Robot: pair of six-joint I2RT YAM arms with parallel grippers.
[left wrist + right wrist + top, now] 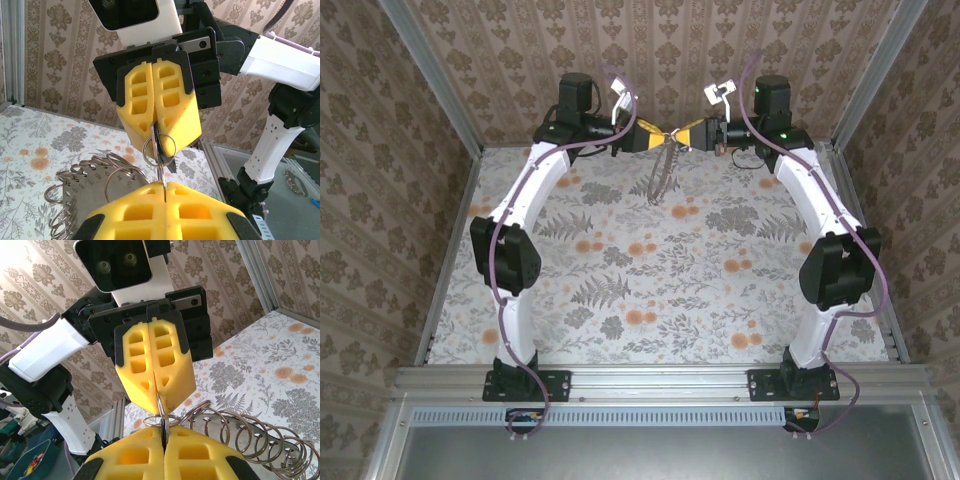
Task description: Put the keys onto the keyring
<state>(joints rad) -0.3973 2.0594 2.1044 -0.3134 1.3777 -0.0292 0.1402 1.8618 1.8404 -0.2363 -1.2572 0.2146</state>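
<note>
2 arms meet tip to tip above the far end of the floral-print table (650, 290). Left gripper (164, 189) is clenched on what looks like a thin silver ring seen edge-on. Right gripper (157, 131) is clenched, apparently on the tiny black-headed, silver-bladed key (168, 164). The keyring (660, 178), a flat grey plate with silver wire rings along its edges, dangles from that junction. Step in hand: threading. Open the left gripper, keep the right pinch firm and work the key along the ring's split in small turns. The hanging weight may twist the ring.

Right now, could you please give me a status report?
Left gripper shut on keyring, loop hanging below. Right gripper shut on key, tip to tip. Nothing in the way.
</note>
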